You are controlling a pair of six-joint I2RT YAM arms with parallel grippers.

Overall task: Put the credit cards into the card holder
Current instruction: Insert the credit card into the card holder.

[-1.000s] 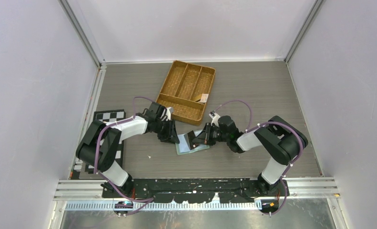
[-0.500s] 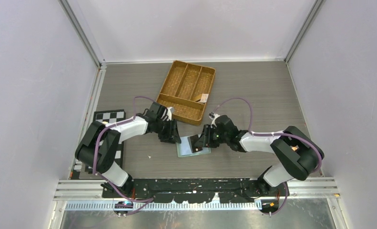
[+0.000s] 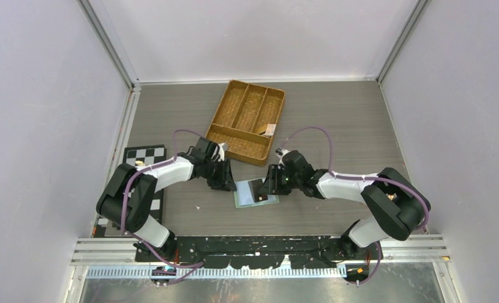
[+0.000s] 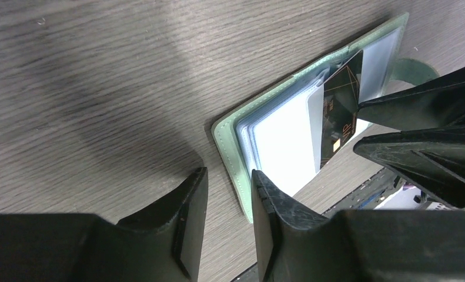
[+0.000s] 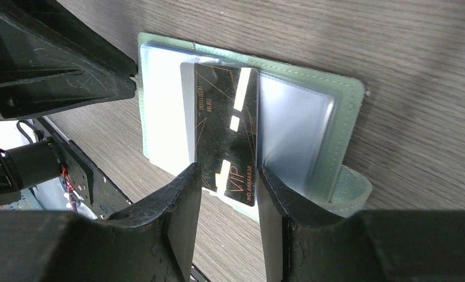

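The sage-green card holder (image 3: 254,197) lies open on the table, its clear pockets up. A dark card marked VIP (image 5: 227,129) lies along its middle fold, the far end tucked among the pockets and the near end sticking out. My right gripper (image 5: 228,188) is open, one finger on each side of the card's near end. My left gripper (image 4: 230,188) is slightly open at the holder's left edge (image 4: 227,138), one finger over the pockets. Other cards are out of view.
A woven brown divided tray (image 3: 246,121) stands behind the arms with a small pale item (image 3: 269,130) in one compartment. A checkerboard (image 3: 144,153) lies at the left edge. The holder's strap (image 5: 353,188) curls up on its right.
My right gripper has shifted only slightly and opened, leaving the dark card on the holder's pockets. The left gripper has barely moved.
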